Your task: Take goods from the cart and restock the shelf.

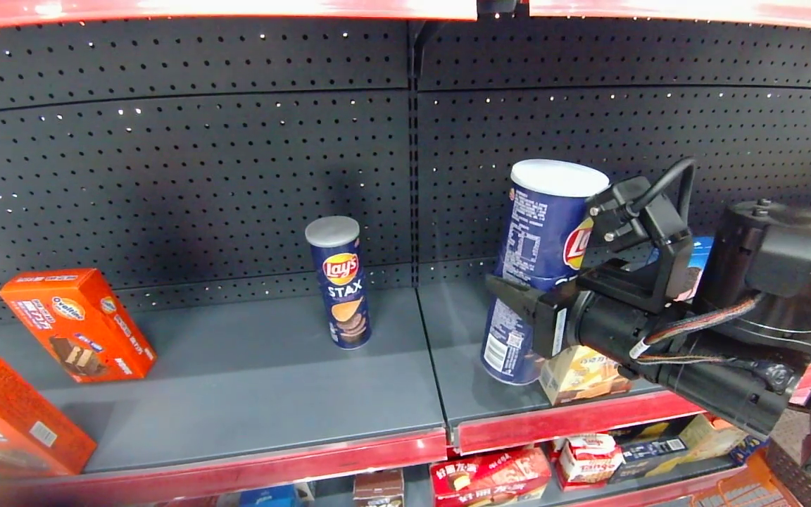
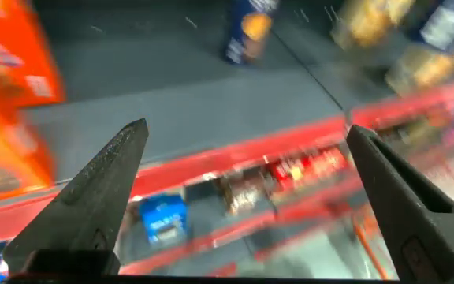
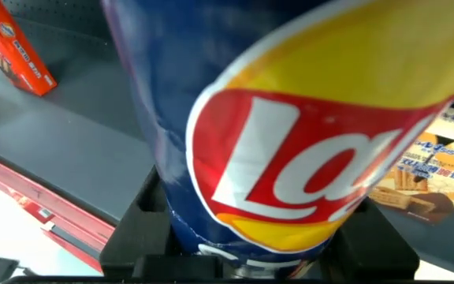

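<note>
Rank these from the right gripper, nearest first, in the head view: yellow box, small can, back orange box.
1. Yellow box, just below the right gripper holding the big can.
2. Small can, mid-shelf, to its left.
3. Back orange box, far left.

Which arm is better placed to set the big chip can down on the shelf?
Right. The right gripper holds the tilted big chip can at the shelf; the left gripper is open and empty, before the shelf's front edge.
</note>
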Controlling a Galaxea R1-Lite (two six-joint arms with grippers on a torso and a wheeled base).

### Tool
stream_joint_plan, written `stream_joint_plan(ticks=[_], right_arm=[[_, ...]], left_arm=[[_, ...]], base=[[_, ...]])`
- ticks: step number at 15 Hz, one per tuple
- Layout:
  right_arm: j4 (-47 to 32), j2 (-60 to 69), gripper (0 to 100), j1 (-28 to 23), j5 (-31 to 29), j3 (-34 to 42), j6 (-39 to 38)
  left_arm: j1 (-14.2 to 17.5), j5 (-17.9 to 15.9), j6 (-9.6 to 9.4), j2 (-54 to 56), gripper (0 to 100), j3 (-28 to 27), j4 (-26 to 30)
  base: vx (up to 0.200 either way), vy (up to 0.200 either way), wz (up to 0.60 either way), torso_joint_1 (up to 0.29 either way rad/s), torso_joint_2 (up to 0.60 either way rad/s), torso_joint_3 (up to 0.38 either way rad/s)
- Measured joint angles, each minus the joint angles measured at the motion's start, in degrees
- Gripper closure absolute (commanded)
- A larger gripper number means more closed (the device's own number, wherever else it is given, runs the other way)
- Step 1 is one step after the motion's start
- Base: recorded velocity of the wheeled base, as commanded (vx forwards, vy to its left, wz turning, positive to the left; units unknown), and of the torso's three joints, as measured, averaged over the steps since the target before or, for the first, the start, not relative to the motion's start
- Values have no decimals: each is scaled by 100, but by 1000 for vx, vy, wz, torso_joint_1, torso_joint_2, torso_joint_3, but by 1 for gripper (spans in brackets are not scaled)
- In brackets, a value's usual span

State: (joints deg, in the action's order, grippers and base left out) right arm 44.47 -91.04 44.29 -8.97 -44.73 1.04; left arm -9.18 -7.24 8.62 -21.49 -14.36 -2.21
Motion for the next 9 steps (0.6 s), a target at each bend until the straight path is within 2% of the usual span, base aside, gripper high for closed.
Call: stream_joint_plan(ticks=[1,3,6,9], right_arm=[[-2,-28,100,4,9,13,0],[4,-72,100,26,20,52,-6],[6,-28,100,37,11,162,-9],[-11,48,100,17,0,212,-9]], left_arm=[[-148,-124,-96,-411,0,-62,-35],[-258,-250,-162,-1025,0,-138,-382],[-300,-469,-158,-2046,0,-184,-1360],[-297,-589,-167,-3518,0,-280,-2815]], base=[[0,0,0,0,0,0],[0,0,0,0,0,0],[0,0,0,0,0,0],[0,0,0,0,0,0]])
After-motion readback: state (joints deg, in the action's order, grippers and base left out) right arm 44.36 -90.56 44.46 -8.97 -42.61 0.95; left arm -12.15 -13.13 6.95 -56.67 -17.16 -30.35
